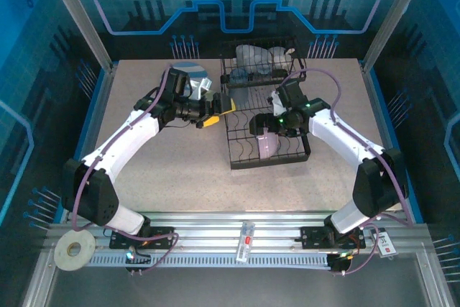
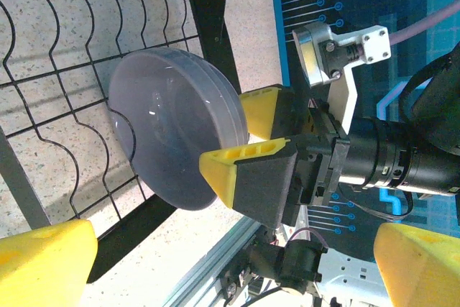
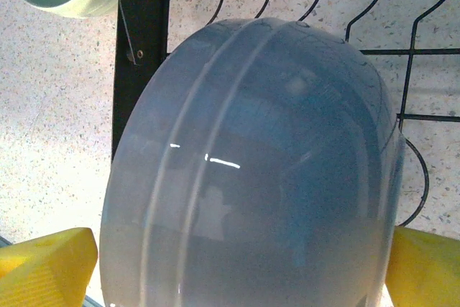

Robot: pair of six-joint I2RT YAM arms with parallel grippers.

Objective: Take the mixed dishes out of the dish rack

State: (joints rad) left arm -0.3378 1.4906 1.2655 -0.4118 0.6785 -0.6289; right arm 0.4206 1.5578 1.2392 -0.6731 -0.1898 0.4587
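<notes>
right wrist: lavender round plastic bowl [image 3: 251, 163], propped in black wire dish rack [image 3: 141, 70]; right gripper [image 3: 241, 257] released, jaws straddling it. advise closing squarely, then lifting straight clear of wires. left gripper [image 1: 218, 113] released, beside rack.

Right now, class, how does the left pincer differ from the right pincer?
The left pincer is open and empty beside the dish rack's left edge; the right pincer is open over the rack's wires. The right pincer straddles the lavender bowl, which stands on edge; the left pincer has nothing between its fingers. Both have yellow fingertips.
</notes>
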